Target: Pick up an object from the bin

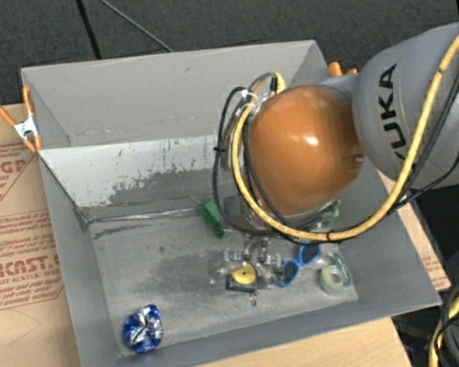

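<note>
Small yellow rounded piece [243, 277] is the thing we see closest to the pincer [254, 258]. It lies on the floor of the grey metal bin [134, 238], right of the middle and toward the near wall, in a little heap of loose things. We see the pincer's grey metal end below the arm's orange dome-shaped cover [302, 149], low over that heap and just on the far side of the yellow piece. We cannot tell whether it touches the piece, how far the pincer is open, or whether it has hold of anything, because the cover and the tangle of small parts hide it. Just right of the yellow piece lies a blue curved plastic piece [295, 263]. Further right, near the bin's right wall, is a pale green and white ring-shaped thing [334, 277]. A small green block [212, 217] sits left of the cover's edge, on the far side of the heap and a little apart from it, close to where the floor meets the sloping far wall. Well apart from all this, in the near left corner of the bin, we find a blue and white crumpled ball [141, 329] lying alone. The grey KUKA arm [411, 122] reaches in from the right over the bin's right rim, with yellow and black cables [242, 176] looped round the cover.
</note>
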Robot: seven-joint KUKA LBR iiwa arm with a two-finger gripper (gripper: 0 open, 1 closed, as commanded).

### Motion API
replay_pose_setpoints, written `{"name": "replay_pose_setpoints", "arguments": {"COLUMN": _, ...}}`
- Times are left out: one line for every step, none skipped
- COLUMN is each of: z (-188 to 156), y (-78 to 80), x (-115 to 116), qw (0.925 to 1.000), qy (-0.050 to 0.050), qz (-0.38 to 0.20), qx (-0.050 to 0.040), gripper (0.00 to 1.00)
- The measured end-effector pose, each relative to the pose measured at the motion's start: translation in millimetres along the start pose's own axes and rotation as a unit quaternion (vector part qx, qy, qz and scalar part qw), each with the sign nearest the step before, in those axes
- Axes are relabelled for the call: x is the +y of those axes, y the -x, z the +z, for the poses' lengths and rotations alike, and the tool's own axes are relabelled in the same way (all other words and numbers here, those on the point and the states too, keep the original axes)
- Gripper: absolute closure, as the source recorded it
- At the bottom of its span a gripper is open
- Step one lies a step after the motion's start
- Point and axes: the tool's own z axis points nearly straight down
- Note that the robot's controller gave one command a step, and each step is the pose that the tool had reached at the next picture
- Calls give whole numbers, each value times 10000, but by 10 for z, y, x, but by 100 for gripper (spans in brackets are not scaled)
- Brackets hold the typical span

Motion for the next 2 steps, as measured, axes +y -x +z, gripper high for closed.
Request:
{"name": "replay_pose_setpoints", "arguments": {"z": 642, "y": 829, "x": -18, "qw": 9966, "qy": 52, "qz": -823, "qx": 8, "gripper": 100}}
{"name": "replay_pose_setpoints", "arguments": {"z": -1838, "y": 976, "x": -560, "qw": 9949, "qy": -13, "qz": -1012, "qx": -16, "gripper": 100}}
